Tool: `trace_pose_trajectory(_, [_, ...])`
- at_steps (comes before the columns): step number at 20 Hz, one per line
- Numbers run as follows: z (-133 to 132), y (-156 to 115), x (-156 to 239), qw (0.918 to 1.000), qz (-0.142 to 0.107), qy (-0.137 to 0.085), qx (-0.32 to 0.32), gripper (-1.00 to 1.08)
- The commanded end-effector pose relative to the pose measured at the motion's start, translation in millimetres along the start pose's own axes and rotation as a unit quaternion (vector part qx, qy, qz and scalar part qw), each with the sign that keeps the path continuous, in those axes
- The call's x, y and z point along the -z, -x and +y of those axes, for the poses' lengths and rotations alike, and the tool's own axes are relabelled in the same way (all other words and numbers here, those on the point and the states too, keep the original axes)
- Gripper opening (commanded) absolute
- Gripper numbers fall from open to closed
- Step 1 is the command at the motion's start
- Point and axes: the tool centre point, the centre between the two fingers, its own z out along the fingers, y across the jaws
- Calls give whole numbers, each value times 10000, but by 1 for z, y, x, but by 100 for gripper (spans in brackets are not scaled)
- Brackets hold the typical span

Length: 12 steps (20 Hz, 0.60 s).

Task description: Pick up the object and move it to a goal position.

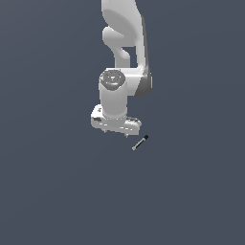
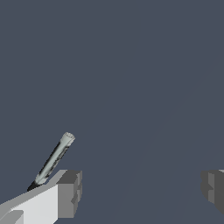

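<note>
The object (image 1: pixel 140 142) is a tiny thin rod, grey with a black end, lying flat on the dark surface. In the exterior view it sits just to the right of and slightly below my gripper (image 1: pixel 116 134). The gripper points down and stands open, with nothing between its fingers. In the wrist view the object (image 2: pixel 54 160) lies slanted beside one finger (image 2: pixel 70 194), outside the gap, its black end partly hidden behind that finger. The other finger (image 2: pixel 213 189) shows at the frame's edge. My gripper (image 2: pixel 141 192) is beside the rod, not around it.
A plain dark grey-blue surface (image 1: pixel 57 191) fills both views. The white arm (image 1: pixel 124 43) rises above the gripper in the exterior view. No other objects show.
</note>
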Motion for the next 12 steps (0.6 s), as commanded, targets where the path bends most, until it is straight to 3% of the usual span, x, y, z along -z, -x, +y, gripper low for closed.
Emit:
trace_pose_trajectory(1, [-10,2,-5,9998,13,-10,-216,100])
trace_pose_trajectory(12, [-58,16,-32,9913,77,-61,-1312,100])
